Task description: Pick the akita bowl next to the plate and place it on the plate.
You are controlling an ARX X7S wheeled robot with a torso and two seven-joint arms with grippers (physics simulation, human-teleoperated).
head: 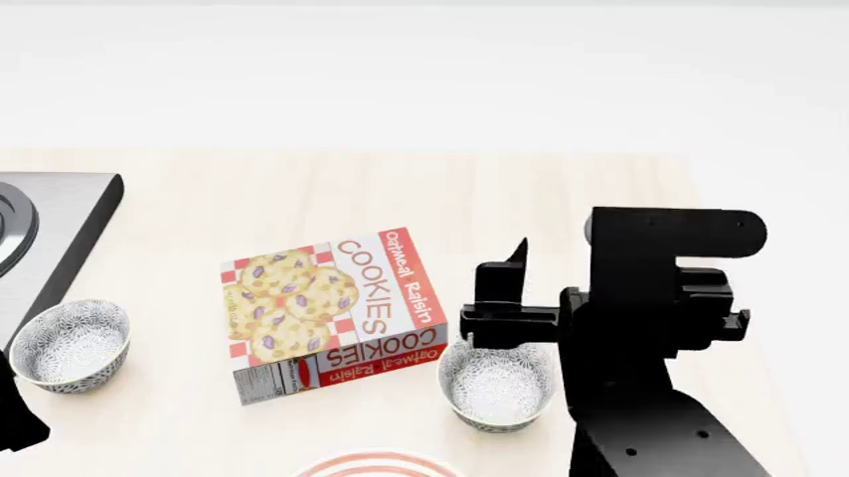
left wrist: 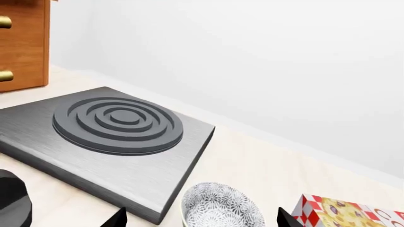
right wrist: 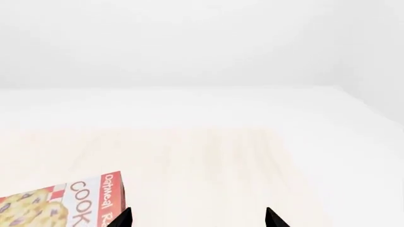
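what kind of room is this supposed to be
Most likely a simulated kitchen counter. A flat stove burner plate sits on the pale wooden countertop, a wooden drawer unit with brass knobs stands behind it, and patterned bowls and a cookie box lie about.

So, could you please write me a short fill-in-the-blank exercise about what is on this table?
1. The box lying between the two bowls is labelled ____.
2. The right pincer hovers above a patterned ____.
3. The far bowl sits beside the grey ____.
4. The plate has ____ rings.

Missing: cookies; bowl; burner; red
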